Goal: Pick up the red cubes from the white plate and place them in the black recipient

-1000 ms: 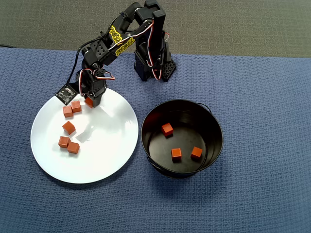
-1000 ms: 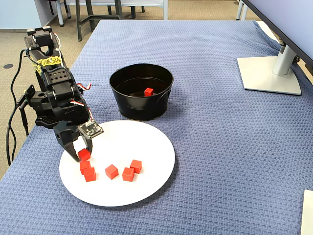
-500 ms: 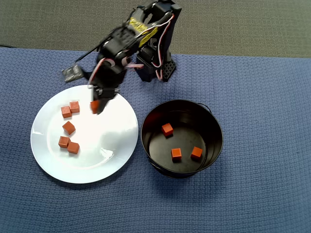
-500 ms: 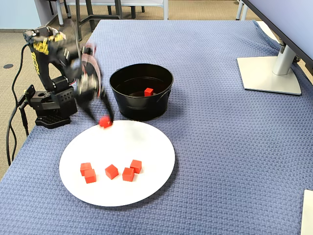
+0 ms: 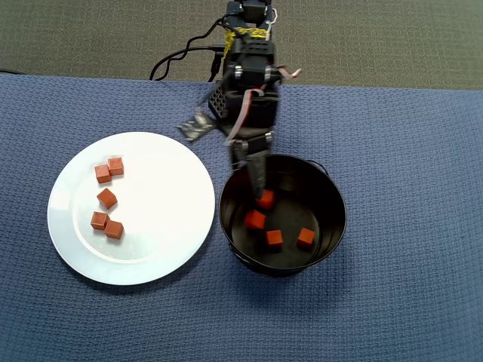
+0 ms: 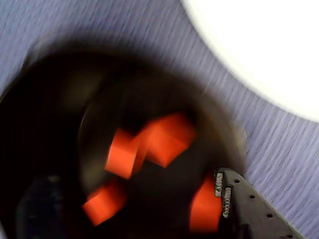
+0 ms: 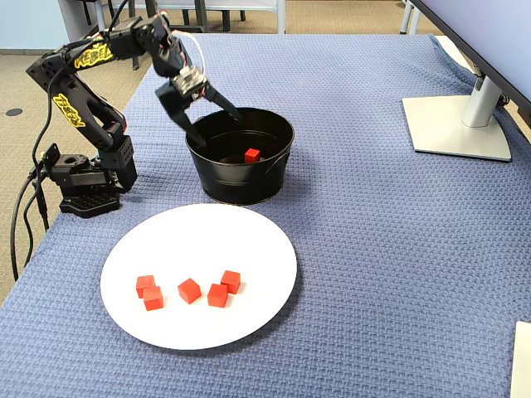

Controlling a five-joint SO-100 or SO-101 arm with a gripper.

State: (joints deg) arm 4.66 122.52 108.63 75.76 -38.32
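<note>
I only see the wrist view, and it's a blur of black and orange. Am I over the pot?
Observer: Yes. In the overhead view the jaws hang inside the rim of the black pot, on the side nearest the arm's base.
Operator: Are they open?
Observer: The fixed view shows them spread apart with nothing between them.
Operator: What remains on the plate?
Observer: Five red cubes lie on the white plate. Four sit in the pot.

Bright, even light; wrist view badly motion-blurred.
</note>
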